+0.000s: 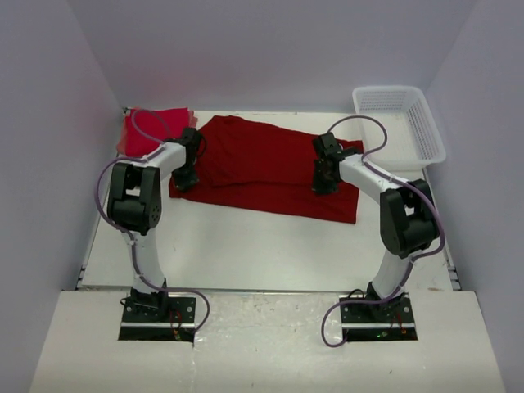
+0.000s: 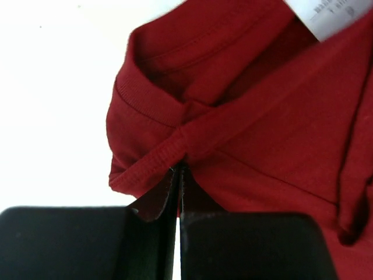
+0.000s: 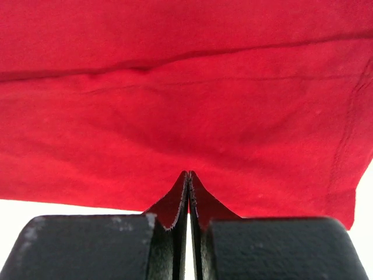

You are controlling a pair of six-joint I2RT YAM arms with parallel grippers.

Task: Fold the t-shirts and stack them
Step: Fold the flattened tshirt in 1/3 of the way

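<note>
Crimson t-shirt (image 1: 270, 168) spread across mid-table, both grippers down on it.
Left gripper (image 2: 179, 169) pinches a bunched hem by the collar; right gripper (image 3: 187, 174) is clamped tight, tips against the cloth.

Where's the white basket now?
Top view: the white basket sits at the far right corner of the table, beyond the right gripper and just right of the crimson t-shirt.

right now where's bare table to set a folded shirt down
Free: the wide table strip between the crimson t-shirt and the arm bases. Crowded: the far left corner, where bright red t-shirts lie beside the left gripper.
</note>
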